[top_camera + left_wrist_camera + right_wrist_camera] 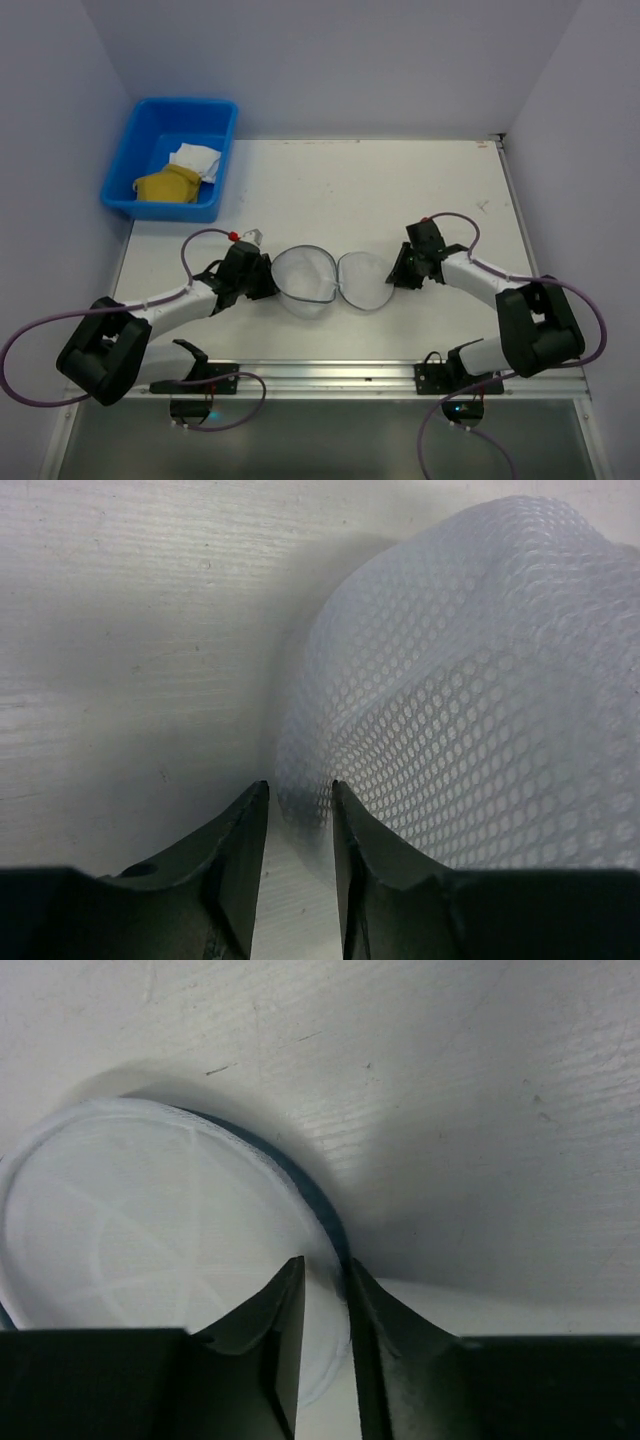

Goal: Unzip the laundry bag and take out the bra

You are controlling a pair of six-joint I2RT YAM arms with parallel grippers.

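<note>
Both arms reaching in low from the table (420, 190) edge farthest from the blue tub (160, 210), meeting at the laundry bag (303, 283), itself well apart from the tub, nearer and to its right. Appears already unzipped: mesh drum on the tub side, round flap (366, 280) laid flat on the side away from it, the halves touching like an open clam. Step in hand, by the look of it: taking hold of both halves. At the drum's tub-side wall, left gripper (300, 790), jaws drawn to a narrow slit with a fold of mesh between; at the flap's edge away from the tub, right gripper (325, 1265), jaws equally narrow, astride the rim and its dark zip line (305, 1182). True pinch or mere straddle: cannot tell for either. Next move probably calls for sure grips, one half held steady, the mouth spread for reaching inside. Only from above: the whole layout, plus yellow cloth (168, 185) and white cloth (195, 160) in the tub, farthest back. Only at the wrists: mesh and rim between the fingers. No bra made out anywhere.
</note>
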